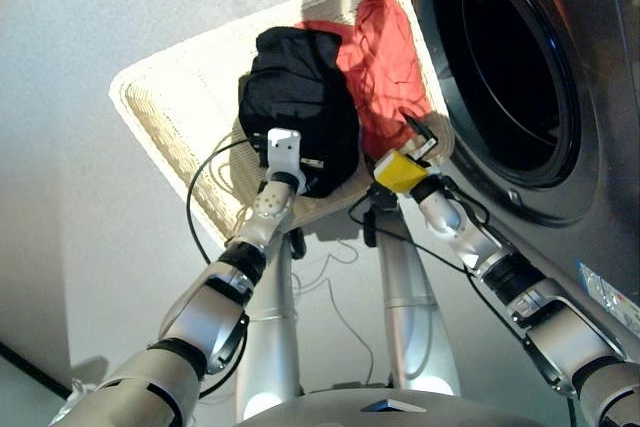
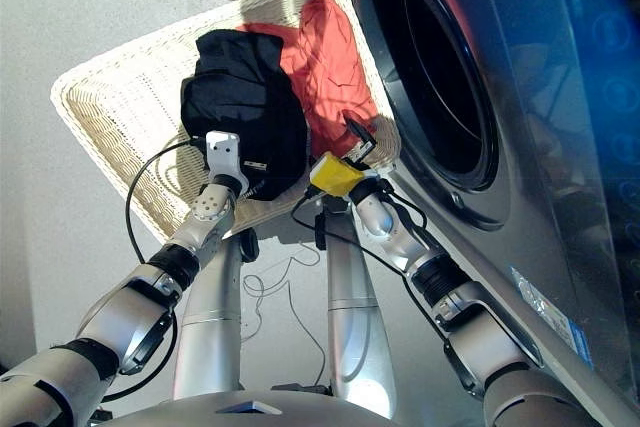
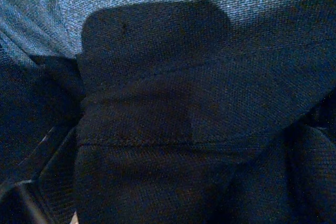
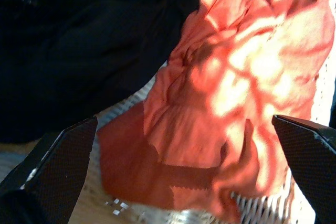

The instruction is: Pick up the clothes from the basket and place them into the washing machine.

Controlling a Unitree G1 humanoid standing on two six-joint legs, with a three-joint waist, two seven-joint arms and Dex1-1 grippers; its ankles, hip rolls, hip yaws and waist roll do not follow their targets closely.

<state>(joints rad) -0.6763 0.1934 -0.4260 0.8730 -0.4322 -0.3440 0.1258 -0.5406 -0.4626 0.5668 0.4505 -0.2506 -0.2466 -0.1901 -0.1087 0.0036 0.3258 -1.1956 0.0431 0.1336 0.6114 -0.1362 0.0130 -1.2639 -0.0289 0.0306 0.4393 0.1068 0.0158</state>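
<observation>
washing machine (image 1: pixel 560 77) fills the right side with its round drum mouth (image 1: pixel 505 62) uncovered, and the cream wicker basket (image 1: pixel 175 97) sits just beside it on the left. inside the basket a black garment (image 1: pixel 300 107) is bunched in the middle, with a coral red garment (image 1: pixel 385 62) spread against the side nearest the drum. the left gripper (image 1: pixel 283 147) is buried in the black cloth, so i cannot tell how its fingers stand, while the right gripper (image 4: pixel 178 171) hangs spread wide over the red garment's near edge, holding nothing.
</observation>
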